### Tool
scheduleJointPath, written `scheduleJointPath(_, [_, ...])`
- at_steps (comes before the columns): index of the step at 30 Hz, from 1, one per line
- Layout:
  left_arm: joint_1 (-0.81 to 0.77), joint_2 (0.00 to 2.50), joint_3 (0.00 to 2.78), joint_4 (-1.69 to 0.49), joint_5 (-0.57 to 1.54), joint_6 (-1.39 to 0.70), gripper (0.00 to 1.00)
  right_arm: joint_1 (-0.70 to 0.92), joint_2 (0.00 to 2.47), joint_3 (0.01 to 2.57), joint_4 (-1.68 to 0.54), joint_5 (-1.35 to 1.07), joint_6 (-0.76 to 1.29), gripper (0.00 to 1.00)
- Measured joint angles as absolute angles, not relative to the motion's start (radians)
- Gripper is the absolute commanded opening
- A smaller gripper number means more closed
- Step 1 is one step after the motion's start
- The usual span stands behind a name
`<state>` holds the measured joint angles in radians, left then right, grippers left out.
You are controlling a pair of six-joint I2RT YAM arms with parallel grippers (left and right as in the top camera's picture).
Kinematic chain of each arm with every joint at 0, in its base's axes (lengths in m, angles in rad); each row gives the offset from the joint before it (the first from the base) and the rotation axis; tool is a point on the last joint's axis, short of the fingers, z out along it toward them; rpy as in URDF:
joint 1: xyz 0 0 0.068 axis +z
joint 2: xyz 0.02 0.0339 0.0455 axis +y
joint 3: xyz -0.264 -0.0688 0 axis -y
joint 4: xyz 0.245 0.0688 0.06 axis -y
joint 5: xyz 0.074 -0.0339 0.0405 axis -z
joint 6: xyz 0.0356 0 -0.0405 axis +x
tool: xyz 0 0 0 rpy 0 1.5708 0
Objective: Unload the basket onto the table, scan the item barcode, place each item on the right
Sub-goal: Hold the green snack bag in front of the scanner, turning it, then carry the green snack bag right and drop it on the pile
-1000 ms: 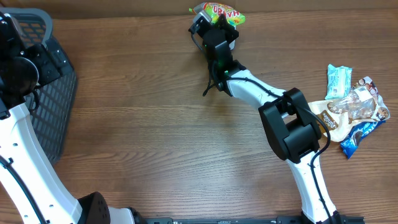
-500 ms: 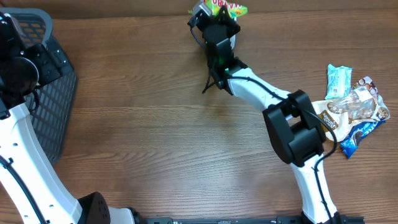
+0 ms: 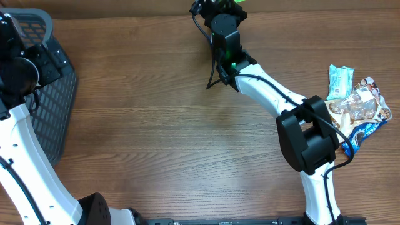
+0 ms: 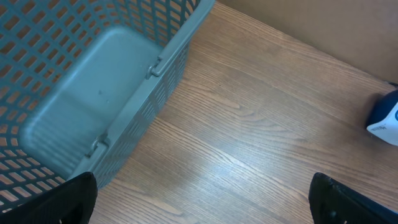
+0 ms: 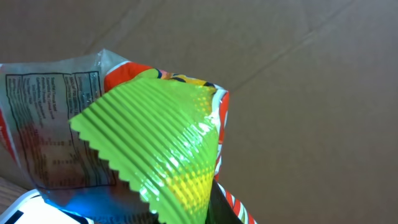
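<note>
The item is a snack bag [image 5: 155, 143] with a green crimped end, red and orange print and a text panel on its back. My right gripper [image 5: 214, 208] is shut on it and holds it up against a brown cardboard wall. Blue light glows on the bag's lower left, above a white edge [image 5: 22, 205]. In the overhead view only a green sliver of the bag [image 3: 232, 2] shows at the top edge, past the right gripper [image 3: 217, 6]. My left gripper [image 4: 208, 205] stands open over bare wood, beside the basket, with nothing in it.
A grey-blue mesh basket [image 3: 56, 94] sits at the left edge, also in the left wrist view [image 4: 93, 106]. Several snack packets [image 3: 356, 112] lie at the right, one pale blue [image 3: 340, 81]. A white and blue object [image 4: 384, 118] shows at the right edge of the left wrist view.
My right arm has carried the bag farther toward the back edge, so most of it has left the overhead view. The left arm has not moved.
</note>
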<state>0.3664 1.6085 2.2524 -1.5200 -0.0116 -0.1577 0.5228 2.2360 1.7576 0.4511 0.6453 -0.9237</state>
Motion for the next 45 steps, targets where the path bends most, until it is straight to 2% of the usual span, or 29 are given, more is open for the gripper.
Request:
scheduleJointPath(8, [0.366, 1.608, 2.252, -1.52, -0.012, -0.158, 1.0, 0.471, 2.236, 1.758, 0.388, 0.557, -0.874, 0.04])
scheduleJointPath(20, [0.366, 1.608, 2.252, -1.52, -0.012, -0.158, 1.0, 0.427, 2.283, 1.758, 0.569, 0.477, -0.83, 0.04])
scheduleJointPath(39, [0.366, 1.608, 2.252, -1.52, -0.012, -0.158, 1.0, 0.432, 2.317, 1.758, 0.563, 0.429, -0.834, 0.04])
scheduleJointPath(45, [0.366, 1.608, 2.252, -1.52, -0.012, -0.158, 1.0, 0.467, 2.296, 1.757, 0.368, 0.483, -0.834, 0.04])
